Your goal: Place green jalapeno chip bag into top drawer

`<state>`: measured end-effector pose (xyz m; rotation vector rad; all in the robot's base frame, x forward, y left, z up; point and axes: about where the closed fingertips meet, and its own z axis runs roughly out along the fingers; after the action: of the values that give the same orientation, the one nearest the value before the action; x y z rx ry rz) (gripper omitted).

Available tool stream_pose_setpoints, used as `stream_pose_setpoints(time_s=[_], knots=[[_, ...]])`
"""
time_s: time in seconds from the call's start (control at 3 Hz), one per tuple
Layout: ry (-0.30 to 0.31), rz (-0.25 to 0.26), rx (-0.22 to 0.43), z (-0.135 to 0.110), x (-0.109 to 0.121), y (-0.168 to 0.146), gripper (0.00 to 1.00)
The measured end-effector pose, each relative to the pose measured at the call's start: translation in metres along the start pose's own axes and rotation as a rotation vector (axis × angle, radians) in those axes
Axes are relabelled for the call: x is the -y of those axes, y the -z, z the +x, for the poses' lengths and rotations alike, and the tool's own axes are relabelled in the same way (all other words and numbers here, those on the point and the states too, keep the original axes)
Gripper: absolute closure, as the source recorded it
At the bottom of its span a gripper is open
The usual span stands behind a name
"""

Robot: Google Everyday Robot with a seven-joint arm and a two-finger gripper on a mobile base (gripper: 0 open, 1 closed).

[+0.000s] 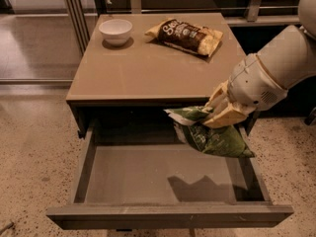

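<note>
The green jalapeno chip bag [212,135] hangs in the air over the right part of the open top drawer [163,174], just in front of the table's edge. My gripper [216,113] is shut on the bag's upper end, with its tan fingers [224,115] pinching the crinkled top. The bag's lower part droops to the right above the drawer's right wall. The drawer's flat grey bottom is bare and carries the bag's shadow.
On the tan tabletop [148,68] lie a white bowl [115,30] at the back left and a dark brown and yellow chip bag [186,36] at the back right. The drawer's front panel [168,215] juts toward me. Speckled floor lies on both sides.
</note>
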<state>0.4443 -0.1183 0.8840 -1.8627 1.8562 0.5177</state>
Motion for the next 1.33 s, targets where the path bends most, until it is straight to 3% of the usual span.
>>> stream_pose_setpoints(time_s=[0.33, 0.67, 1.0, 1.33], knots=[[-0.036, -0.054, 0.01, 0.03, -0.011, -0.05, 1.0], [-0.038, -0.058, 0.007, 0.03, -0.013, -0.053, 1.0], [0.0, -0.009, -0.016, 0.037, -0.016, -0.061, 1.0], [0.067, 0.079, -0.002, 0.043, -0.007, -0.084, 1.0]])
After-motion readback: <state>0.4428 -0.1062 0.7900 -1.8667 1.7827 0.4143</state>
